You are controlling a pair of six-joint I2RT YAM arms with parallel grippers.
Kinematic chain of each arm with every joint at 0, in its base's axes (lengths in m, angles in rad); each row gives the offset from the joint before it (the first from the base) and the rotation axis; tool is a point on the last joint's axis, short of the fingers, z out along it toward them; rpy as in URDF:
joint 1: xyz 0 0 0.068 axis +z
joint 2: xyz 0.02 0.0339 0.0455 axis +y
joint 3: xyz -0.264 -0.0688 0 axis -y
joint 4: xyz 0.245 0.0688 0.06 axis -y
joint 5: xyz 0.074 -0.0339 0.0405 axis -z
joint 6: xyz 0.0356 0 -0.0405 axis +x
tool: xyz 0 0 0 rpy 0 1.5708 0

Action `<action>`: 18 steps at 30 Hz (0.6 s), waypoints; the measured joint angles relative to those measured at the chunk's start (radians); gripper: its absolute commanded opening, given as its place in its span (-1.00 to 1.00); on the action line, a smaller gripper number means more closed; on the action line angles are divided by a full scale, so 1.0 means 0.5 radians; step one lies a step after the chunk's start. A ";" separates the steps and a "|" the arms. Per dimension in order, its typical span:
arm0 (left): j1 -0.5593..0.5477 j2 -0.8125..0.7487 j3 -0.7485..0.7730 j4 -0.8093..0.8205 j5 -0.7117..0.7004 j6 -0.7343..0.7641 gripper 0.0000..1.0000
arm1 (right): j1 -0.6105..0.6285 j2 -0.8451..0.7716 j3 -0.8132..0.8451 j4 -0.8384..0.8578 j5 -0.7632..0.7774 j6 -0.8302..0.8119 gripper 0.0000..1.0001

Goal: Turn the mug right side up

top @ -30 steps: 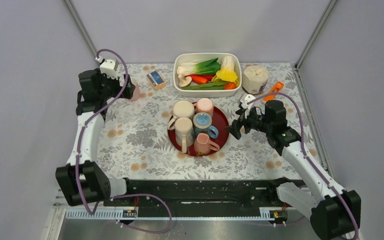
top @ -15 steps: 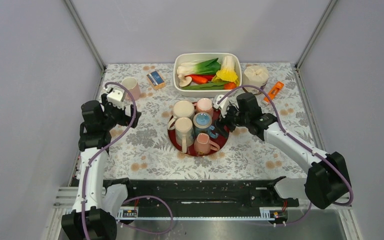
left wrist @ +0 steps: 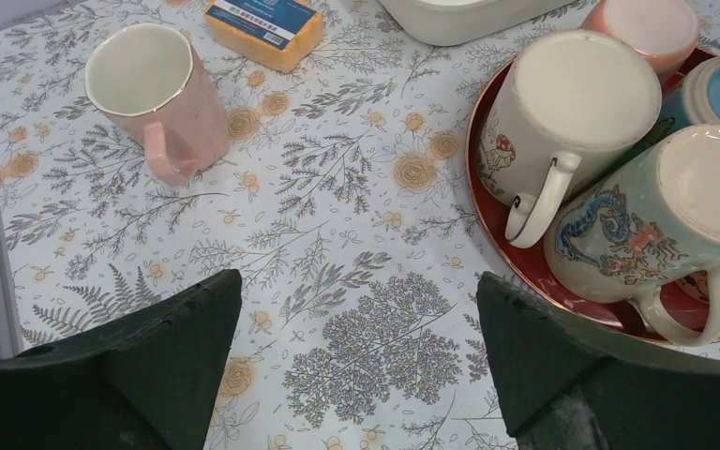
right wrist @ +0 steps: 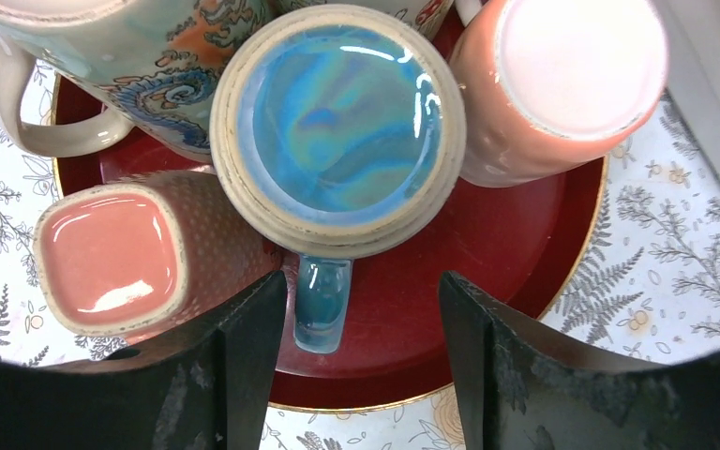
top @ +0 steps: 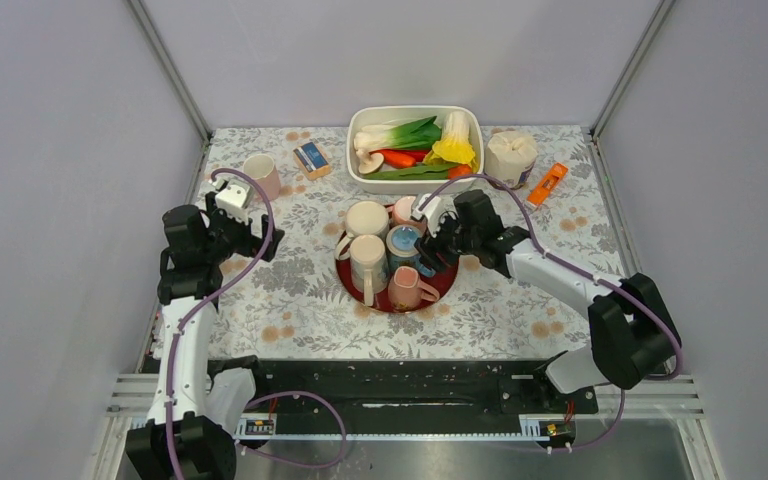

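Note:
Several mugs stand upside down on a red tray (top: 444,281): a cream one (top: 367,218), a salmon one (top: 409,210), a blue-glazed one (top: 404,243), a dragon-painted one (top: 368,258) and a square pink one (top: 407,288). My right gripper (top: 428,252) is open just above the tray. In the right wrist view it (right wrist: 364,347) brackets the blue mug's handle (right wrist: 322,305) without touching; the blue base (right wrist: 342,122) faces up. My left gripper (top: 268,240) is open and empty over the cloth left of the tray (left wrist: 361,366).
A pink mug (top: 260,175) stands upright at the back left, also in the left wrist view (left wrist: 155,94). An orange sponge (top: 311,159), a white tub of vegetables (top: 416,148), a paper roll (top: 511,156) and an orange tool (top: 546,183) lie behind.
My right gripper moved left from the tray's right side to over the blue mug's handle. My left gripper came away from the upright pink mug toward the front of the table.

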 measured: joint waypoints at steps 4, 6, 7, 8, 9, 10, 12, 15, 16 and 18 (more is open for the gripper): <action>0.016 0.005 -0.002 0.002 0.014 -0.001 0.98 | 0.032 0.063 -0.001 0.011 0.028 0.027 0.31; 0.024 0.014 -0.005 0.002 0.021 0.000 0.98 | 0.046 0.084 -0.001 0.021 0.058 0.045 0.26; 0.026 0.018 -0.005 0.002 0.024 -0.001 0.98 | 0.049 0.089 -0.001 0.023 0.062 0.052 0.23; 0.029 0.021 -0.005 0.002 0.026 -0.001 0.98 | 0.052 0.091 -0.001 0.027 0.074 0.060 0.20; 0.034 0.023 -0.005 0.002 0.031 -0.001 0.98 | 0.053 0.092 -0.001 0.032 0.076 0.066 0.17; 0.036 0.024 -0.006 0.002 0.033 -0.001 0.98 | 0.056 0.093 -0.001 0.041 0.085 0.076 0.15; 0.039 0.025 -0.007 0.002 0.036 -0.001 0.98 | 0.063 0.099 -0.001 0.056 0.097 0.093 0.13; 0.044 0.025 -0.007 0.002 0.043 -0.001 0.98 | 0.082 0.119 0.000 0.063 0.113 0.107 0.09; 0.047 0.025 -0.007 0.002 0.043 -0.002 0.98 | 0.086 0.126 0.000 0.063 0.114 0.111 0.08; 0.052 0.025 -0.007 0.002 0.047 -0.002 0.98 | 0.097 0.142 0.001 0.063 0.124 0.117 0.04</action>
